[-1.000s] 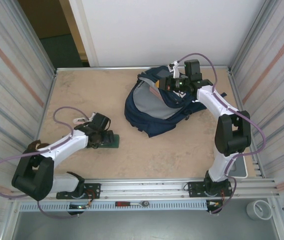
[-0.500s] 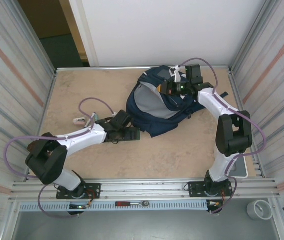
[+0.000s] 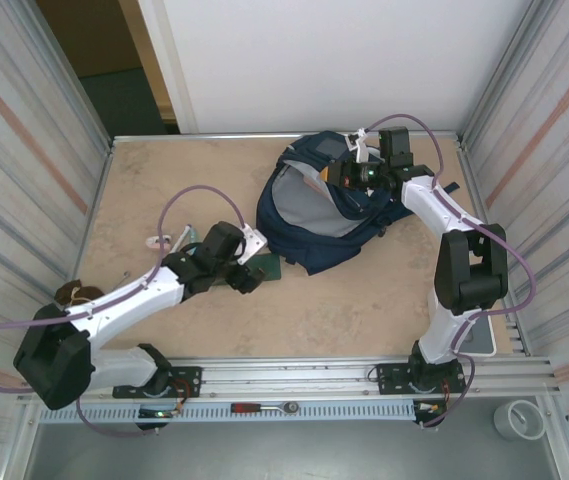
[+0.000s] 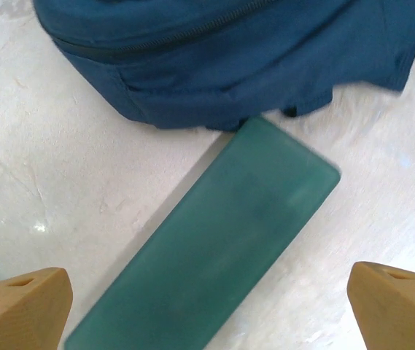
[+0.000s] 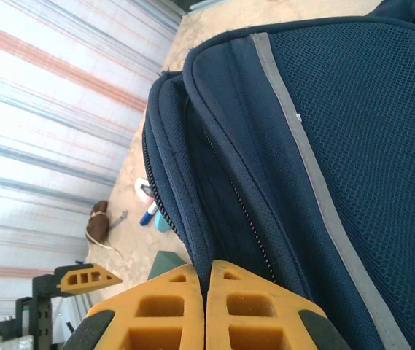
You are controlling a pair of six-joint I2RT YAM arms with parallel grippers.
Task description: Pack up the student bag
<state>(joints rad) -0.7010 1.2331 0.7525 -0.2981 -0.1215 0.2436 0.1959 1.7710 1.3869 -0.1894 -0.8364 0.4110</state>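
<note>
The student bag (image 3: 314,205) lies at the back right of the table, its grey-lined mouth facing the left arm. My right gripper (image 3: 349,172) is shut on a fold of navy fabric at the bag's rim (image 5: 324,146); in the right wrist view the gripper (image 5: 207,281) pinches that fold. A flat dark-green case (image 3: 267,268) lies on the table with its far end against the bag's lower edge (image 4: 214,58). My left gripper (image 4: 208,295) hovers over the green case (image 4: 214,255), open, both fingers well clear of its sides.
Small white and teal items (image 3: 169,240) and a brown object (image 3: 69,293) lie at the table's left side. A marker (image 5: 149,213) lies near the small items. Striped curtains close both sides. A ratchet tool (image 3: 264,408) rests on the front rail.
My left arm slid the green case rightward across the table to the bag's edge, and its jaws widened off it. The right gripper stayed shut on the bag's rim, shifting slightly.
</note>
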